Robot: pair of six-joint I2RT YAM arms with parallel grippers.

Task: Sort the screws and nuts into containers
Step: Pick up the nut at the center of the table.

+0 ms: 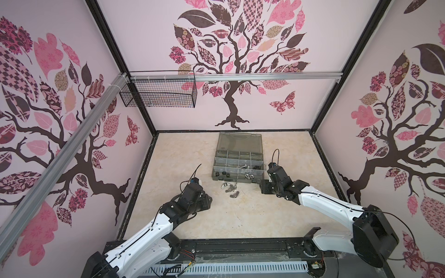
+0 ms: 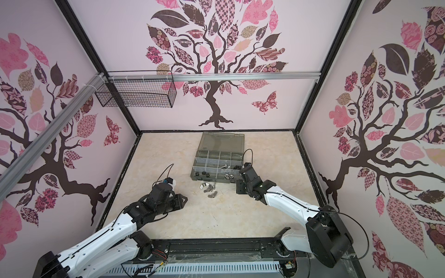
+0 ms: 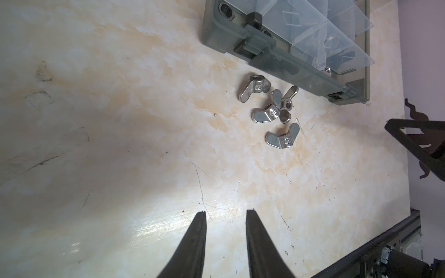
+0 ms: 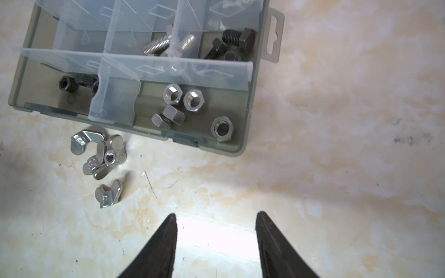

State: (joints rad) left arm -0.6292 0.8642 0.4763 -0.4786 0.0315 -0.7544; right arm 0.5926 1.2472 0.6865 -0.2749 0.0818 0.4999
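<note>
Silver wing nuts (image 3: 269,115) loose on a glossy marble-look table (image 3: 120,144), just outside a smoky plastic case (image 1: 237,180).
Probably last to sort: shiny hex nuts (image 4: 195,101), threaded silver bolts (image 4: 154,47) and matte black bolts (image 4: 238,38) already parted by clear dividers. Left gripper (image 3: 226,211) narrowly parted, empty, aimed at the eared cluster; right gripper (image 4: 216,213) spread wider, empty, near the case corner.

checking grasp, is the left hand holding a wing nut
No, the left hand is empty; the wing nuts lie on the table.
</note>
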